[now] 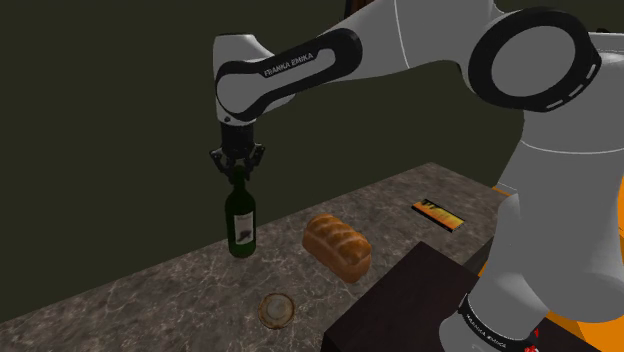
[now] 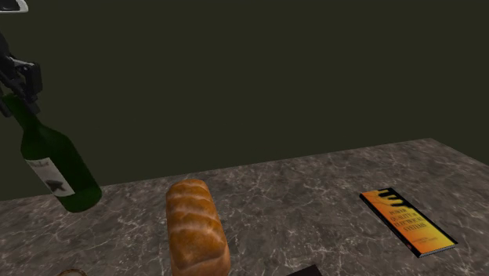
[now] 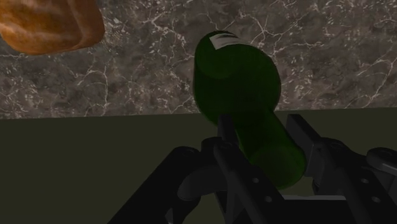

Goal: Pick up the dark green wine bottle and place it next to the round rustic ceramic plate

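Observation:
A dark green wine bottle [image 1: 240,222] with a white label stands about upright near the back edge of the marbled counter [image 1: 150,290]. My black gripper [image 1: 237,168] comes down from above and is shut on the bottle's neck. In the second exterior view the gripper [image 2: 19,82] grips the top of the bottle [image 2: 59,168] at far left. The wrist view looks down the bottle [image 3: 238,76], with the gripper [image 3: 261,130] clasping its neck between both fingers. A small round plate [image 1: 277,308] lies near the counter's front edge, in front of the bottle.
A loaf of bread [image 1: 338,245] lies to the shoulder view's right of the bottle. An orange and black book [image 1: 438,214] lies flat farther right. The dark stand [image 1: 400,300] takes up the lower right. A dark wall runs behind the counter.

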`<action>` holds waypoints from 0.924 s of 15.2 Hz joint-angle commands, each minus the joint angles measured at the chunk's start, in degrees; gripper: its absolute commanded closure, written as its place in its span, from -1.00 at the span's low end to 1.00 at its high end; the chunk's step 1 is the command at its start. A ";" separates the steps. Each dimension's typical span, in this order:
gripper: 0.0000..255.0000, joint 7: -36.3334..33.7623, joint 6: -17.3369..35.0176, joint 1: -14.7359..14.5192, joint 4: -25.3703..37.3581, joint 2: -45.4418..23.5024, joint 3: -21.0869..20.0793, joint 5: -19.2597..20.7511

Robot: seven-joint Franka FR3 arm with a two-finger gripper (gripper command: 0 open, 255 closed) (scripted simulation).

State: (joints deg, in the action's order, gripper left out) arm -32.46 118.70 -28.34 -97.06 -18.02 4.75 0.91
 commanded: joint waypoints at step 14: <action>1.00 -0.29 9.21 0.01 -5.15 -4.02 -0.15 -0.20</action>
State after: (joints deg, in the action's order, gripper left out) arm -32.74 127.65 -28.33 -102.15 -21.92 4.60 0.71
